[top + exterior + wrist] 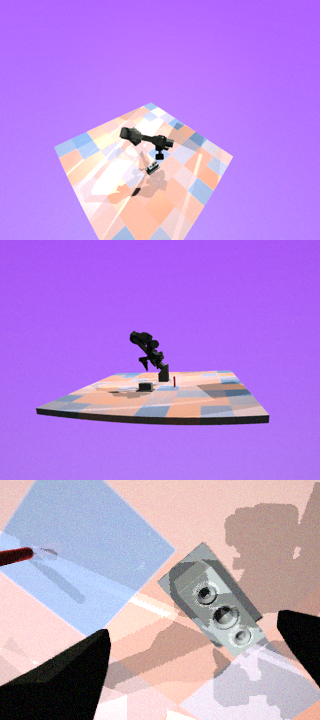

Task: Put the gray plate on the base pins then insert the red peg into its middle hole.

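The gray plate (153, 164) (145, 386) (221, 591) looks level over the base (153, 390) (204, 551). It shows three round holes in a row, the middle one largest. Whether it touches the base all along cannot be made out. The red peg (174, 381) (15, 556) stands upright on a blue tile, apart from the base, at the left edge of the wrist view. It does not show in the top view. My gripper (159, 156) (152, 368) (193, 627) is open and empty, well above the table, with the plate beyond its fingers in the wrist view.
The arm's mount (163, 375) stands on the tiled table (160, 206) (129, 405), behind the base in the exterior view. The arm (147, 138) reaches over from it. Shadows of the arm fall around the base.
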Robot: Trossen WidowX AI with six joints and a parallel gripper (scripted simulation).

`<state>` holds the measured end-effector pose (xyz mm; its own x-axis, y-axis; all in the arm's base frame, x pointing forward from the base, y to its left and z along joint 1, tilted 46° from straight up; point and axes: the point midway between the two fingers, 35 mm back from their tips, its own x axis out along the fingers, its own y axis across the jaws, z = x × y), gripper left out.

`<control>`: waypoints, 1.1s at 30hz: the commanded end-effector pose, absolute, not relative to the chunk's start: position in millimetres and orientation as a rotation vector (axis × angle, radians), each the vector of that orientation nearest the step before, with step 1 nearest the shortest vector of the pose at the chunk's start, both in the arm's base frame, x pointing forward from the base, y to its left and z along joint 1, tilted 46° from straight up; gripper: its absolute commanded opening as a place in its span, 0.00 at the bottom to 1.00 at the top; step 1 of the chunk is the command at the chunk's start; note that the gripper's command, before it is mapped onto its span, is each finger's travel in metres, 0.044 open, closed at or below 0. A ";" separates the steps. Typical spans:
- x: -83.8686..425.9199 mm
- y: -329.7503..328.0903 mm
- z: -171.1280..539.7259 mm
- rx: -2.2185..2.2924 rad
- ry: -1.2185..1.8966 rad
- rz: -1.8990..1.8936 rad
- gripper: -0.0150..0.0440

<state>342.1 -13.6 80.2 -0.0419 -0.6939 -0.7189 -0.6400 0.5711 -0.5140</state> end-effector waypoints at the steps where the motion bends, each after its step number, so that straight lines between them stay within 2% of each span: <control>1: 321.9 30.4 35.4 -0.645 1.571 -0.548 1.00; 24: 273.7 86.5 -24.0 0.184 1.029 -1.271 1.00; 33: 261.9 94.9 -35.0 0.353 0.876 -1.393 1.00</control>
